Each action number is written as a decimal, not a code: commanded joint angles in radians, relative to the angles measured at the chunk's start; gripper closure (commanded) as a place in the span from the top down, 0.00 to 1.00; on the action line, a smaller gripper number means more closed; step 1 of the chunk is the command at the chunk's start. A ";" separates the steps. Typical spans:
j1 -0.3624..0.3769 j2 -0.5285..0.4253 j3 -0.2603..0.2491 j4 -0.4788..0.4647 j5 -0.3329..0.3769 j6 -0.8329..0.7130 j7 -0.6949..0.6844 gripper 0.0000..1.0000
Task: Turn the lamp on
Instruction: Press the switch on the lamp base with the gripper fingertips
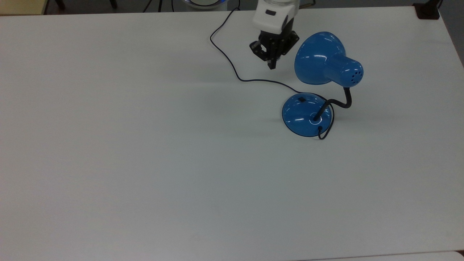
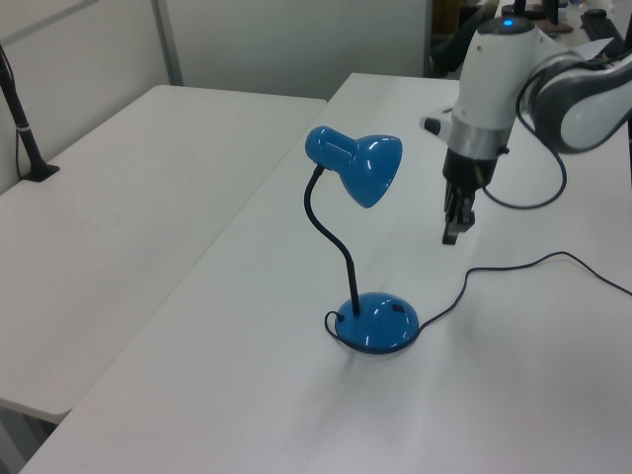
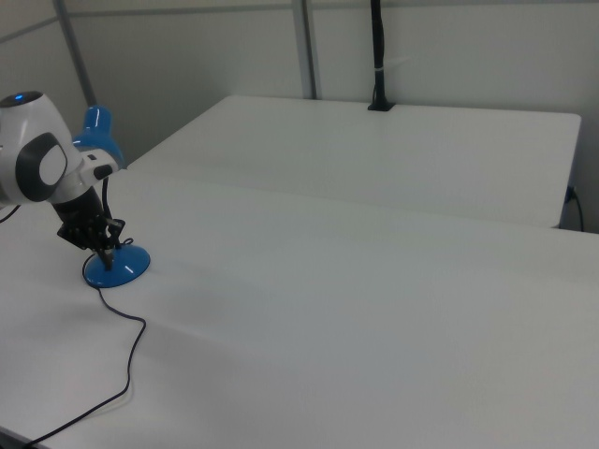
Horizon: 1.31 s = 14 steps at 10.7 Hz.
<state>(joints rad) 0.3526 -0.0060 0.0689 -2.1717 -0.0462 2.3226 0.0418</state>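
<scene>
Item: lamp, standing on tabletop, unlit. My hand, fingers pinched together and holding nothing, hangs beside the shade; the switch lies below it, toward the top view's lower right (on the base).

No readable text, label or number anywhere.
</scene>
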 commanded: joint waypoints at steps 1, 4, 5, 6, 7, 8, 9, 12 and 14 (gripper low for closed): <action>0.063 0.075 -0.014 -0.004 -0.001 0.154 -0.072 0.00; 0.074 0.150 -0.003 -0.002 -0.003 0.314 -0.152 0.00; 0.072 0.178 0.005 -0.002 -0.001 0.381 -0.157 0.00; 0.072 0.213 0.005 0.006 -0.001 0.447 -0.158 0.00; 0.071 0.234 0.006 0.007 -0.003 0.489 -0.166 0.00; 0.071 0.248 0.008 0.013 -0.003 0.504 -0.174 0.00; 0.066 0.248 0.014 0.013 -0.001 0.515 -0.177 0.00; 0.065 0.259 0.028 0.015 -0.003 0.529 -0.177 0.00; 0.062 0.280 0.028 0.035 -0.003 0.528 -0.178 0.00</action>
<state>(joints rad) 0.4211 0.2445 0.0912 -2.1599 -0.0488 2.8296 -0.1128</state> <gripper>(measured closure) 0.991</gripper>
